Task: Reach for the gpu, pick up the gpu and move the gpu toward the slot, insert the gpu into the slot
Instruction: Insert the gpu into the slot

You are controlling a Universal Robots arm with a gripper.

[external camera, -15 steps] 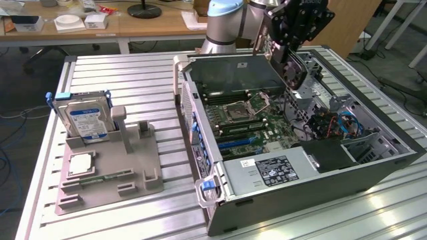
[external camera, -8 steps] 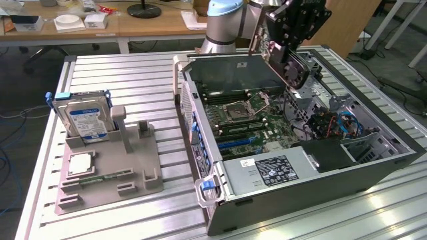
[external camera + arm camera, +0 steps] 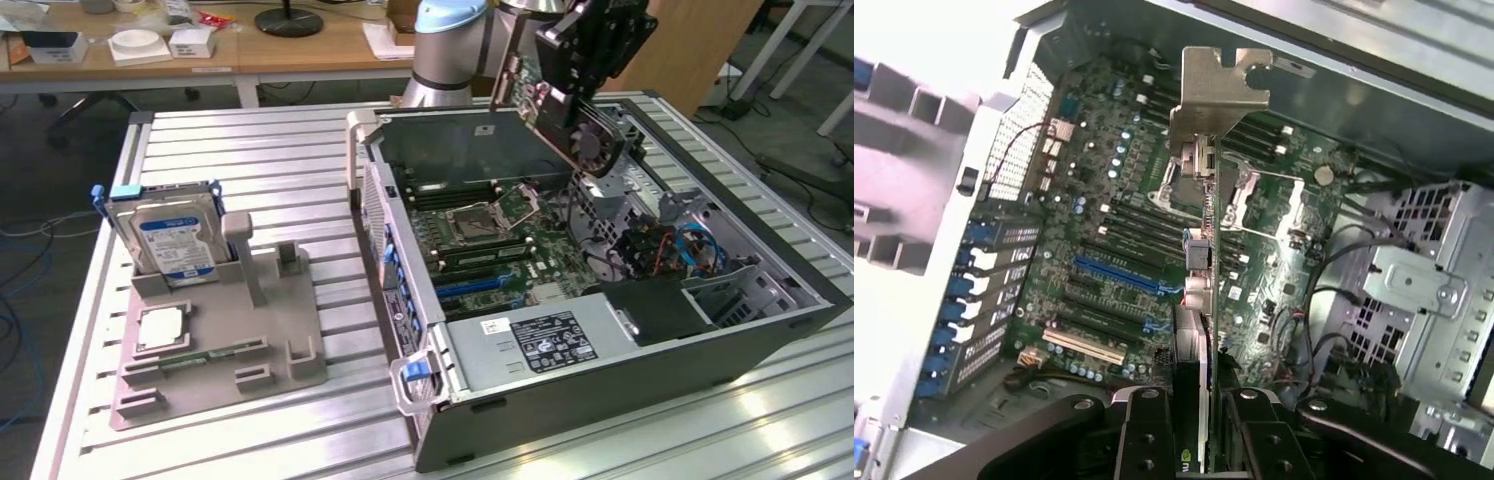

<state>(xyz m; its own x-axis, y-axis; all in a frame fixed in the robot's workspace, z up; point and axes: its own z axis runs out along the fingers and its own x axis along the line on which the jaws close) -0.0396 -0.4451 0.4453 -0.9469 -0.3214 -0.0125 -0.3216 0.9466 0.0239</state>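
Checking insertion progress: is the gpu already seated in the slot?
No, the gpu is held by the gripper above the open case, clear of the motherboard.

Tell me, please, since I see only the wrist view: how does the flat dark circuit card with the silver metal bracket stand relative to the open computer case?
Observer: The gpu hangs clear above the far end of the dark metal computer case, not yet seated in a slot.
Operator: Thank you. Is it level?
Observer: No, it is tilted, with its round black fan on the lower part.
Operator: And what lies outside the case?
Observer: A silver hard drive with a blue-white label stands upright in a grey plastic fixture, on the exterior view's left.
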